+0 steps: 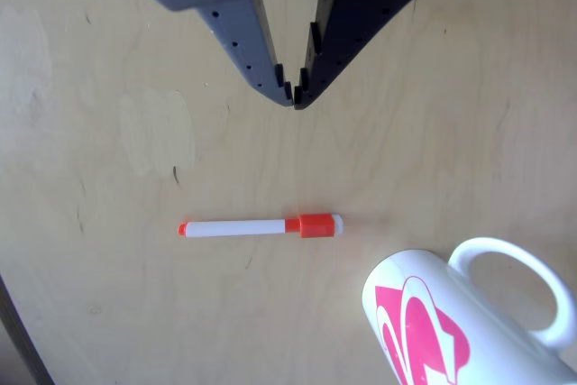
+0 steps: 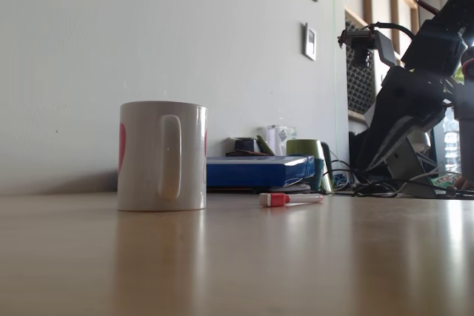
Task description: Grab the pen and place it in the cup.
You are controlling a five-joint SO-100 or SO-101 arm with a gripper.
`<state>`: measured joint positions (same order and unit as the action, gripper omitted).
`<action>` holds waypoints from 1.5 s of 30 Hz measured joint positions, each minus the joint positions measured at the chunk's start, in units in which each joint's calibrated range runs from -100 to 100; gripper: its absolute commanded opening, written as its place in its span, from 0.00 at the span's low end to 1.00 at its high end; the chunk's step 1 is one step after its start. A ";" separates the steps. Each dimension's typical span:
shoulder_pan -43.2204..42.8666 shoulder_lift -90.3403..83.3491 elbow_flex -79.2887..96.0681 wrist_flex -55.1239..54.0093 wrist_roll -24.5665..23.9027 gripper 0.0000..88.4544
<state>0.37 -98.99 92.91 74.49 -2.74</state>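
Observation:
In the other view the pen (image 1: pixel 261 226) lies flat on the wooden table, white barrel to the left and red-orange cap to the right. My gripper (image 1: pixel 294 96) hangs above it, dark fingertips meeting, nothing held. The cup (image 1: pixel 433 322), a white mug with a pink swirl, stands at the lower right, handle pointing right. In the fixed view the cup (image 2: pixel 161 155) stands upright at left with its handle facing the camera. The pen (image 2: pixel 290 199) lies to its right, and my dark arm (image 2: pixel 415 101) rises at the far right.
The light wooden table (image 1: pixel 108 132) has its edge at the lower left corner of the other view. In the fixed view a blue box (image 2: pixel 255 172), a green container (image 2: pixel 307 155) and cables (image 2: pixel 370 186) sit at the back by the wall.

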 measured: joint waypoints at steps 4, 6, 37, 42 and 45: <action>0.00 0.00 0.00 0.00 0.00 0.01; 0.00 0.00 0.00 0.00 -0.15 0.01; -0.07 42.19 -24.91 -9.66 3.71 0.02; 0.74 49.43 -32.09 -8.56 12.41 0.02; 1.48 51.96 -34.13 -7.71 17.10 0.02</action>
<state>1.85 -47.03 58.78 66.78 14.36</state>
